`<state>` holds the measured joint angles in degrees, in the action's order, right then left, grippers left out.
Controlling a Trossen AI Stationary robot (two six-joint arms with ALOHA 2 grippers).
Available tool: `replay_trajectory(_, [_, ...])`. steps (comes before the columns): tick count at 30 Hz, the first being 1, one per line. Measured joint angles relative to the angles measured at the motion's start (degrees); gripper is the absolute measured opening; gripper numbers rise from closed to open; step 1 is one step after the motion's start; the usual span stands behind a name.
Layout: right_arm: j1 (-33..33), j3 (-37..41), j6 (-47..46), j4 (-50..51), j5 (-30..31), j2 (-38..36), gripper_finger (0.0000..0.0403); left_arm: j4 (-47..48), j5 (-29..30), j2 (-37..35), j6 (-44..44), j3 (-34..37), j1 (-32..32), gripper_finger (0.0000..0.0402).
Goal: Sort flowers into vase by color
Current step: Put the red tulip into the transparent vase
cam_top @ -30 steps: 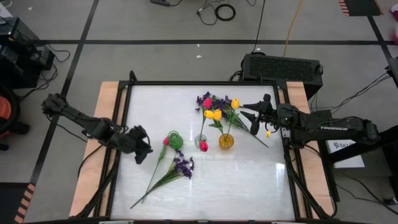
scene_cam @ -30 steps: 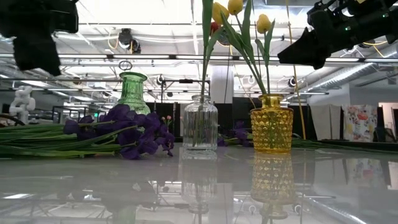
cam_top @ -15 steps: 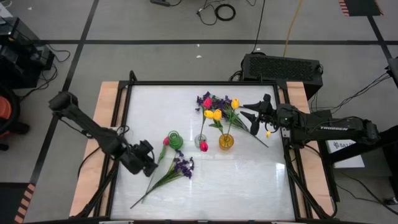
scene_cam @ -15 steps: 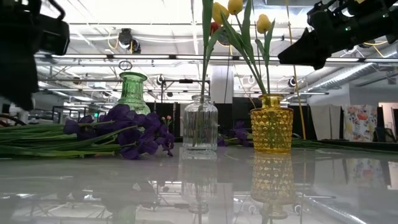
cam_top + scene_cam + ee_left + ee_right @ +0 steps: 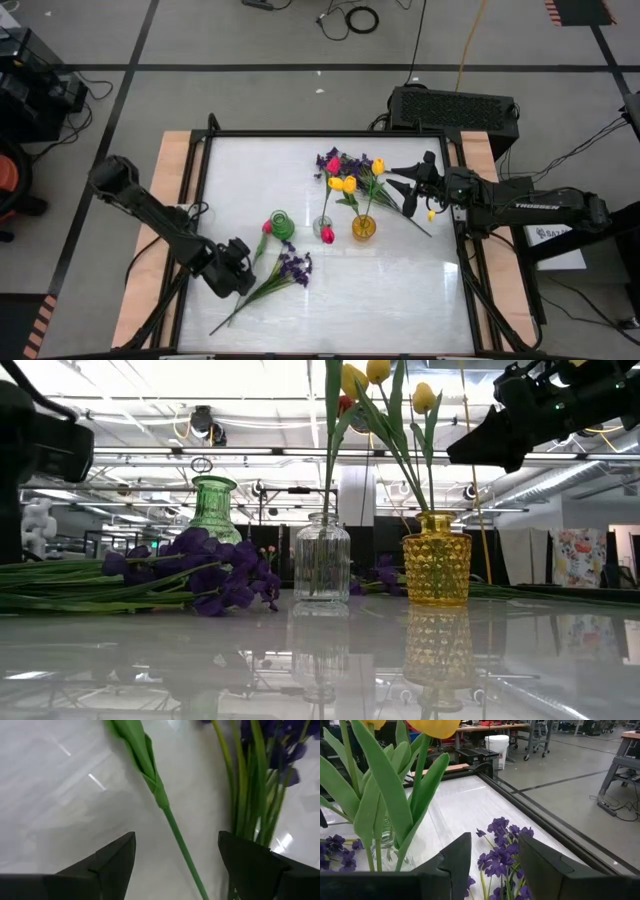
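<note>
My left gripper (image 5: 238,278) (image 5: 177,845) hovers open near the table's near-left part. Its fingers stand on either side of the green stem (image 5: 175,832) of a pink tulip (image 5: 266,228) that lies flat on the table. A purple sprig (image 5: 294,267) lies beside it, its stems (image 5: 250,795) by one finger. The green vase (image 5: 281,224), clear vase (image 5: 325,229) and yellow vase (image 5: 363,228) stand mid-table; yellow tulips (image 5: 343,184) rise from the yellow one. My right gripper (image 5: 405,190) (image 5: 492,850) waits open at the far right.
More purple sprigs (image 5: 338,160) lie on the table behind the vases. Their long stems lie near the right gripper. The table's near-right part is bare white surface (image 5: 380,300), framed by a dark rim (image 5: 470,300).
My left gripper has moved toward the table's near edge and slightly right, and come down over the stems of the lying pink tulip and purple sprig. The flowers and vases have stayed where they were.
</note>
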<state>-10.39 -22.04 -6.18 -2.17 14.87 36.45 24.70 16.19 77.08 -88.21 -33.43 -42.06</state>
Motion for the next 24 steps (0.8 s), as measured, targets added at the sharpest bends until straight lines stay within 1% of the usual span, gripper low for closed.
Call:
replay_trajectory(4, [0.00,0.00,-0.15,0.03,0.00,0.00,0.0155,-0.37,0.04,1.46,-0.03,0.00,0.02,0.0283])
replay_trajectory(6, [-0.02,0.00,-0.22,0.13,0.00,0.00,0.0155,-0.31,0.38,1.82,-0.03,0.00,0.02,0.0270])
replay_trajectory(8, [0.00,0.00,-0.22,0.17,0.00,0.00,0.0155,-0.67,1.08,1.95,-0.05,0.00,0.07,0.0249])
replay_trajectory(13, [-0.01,0.00,-0.24,0.26,0.00,0.01,0.0155,-1.60,3.11,2.01,0.03,0.00,0.08,0.0174])
replay_trajectory(22, [0.00,0.00,-2.12,0.33,-0.26,0.00,0.0155,-1.02,3.63,2.01,1.12,0.00,0.09,0.0028])
replay_trajectory(24, [-0.02,0.00,-2.18,0.31,-0.51,0.00,0.0155,-0.67,4.22,2.00,1.75,-0.01,0.09,0.0010])
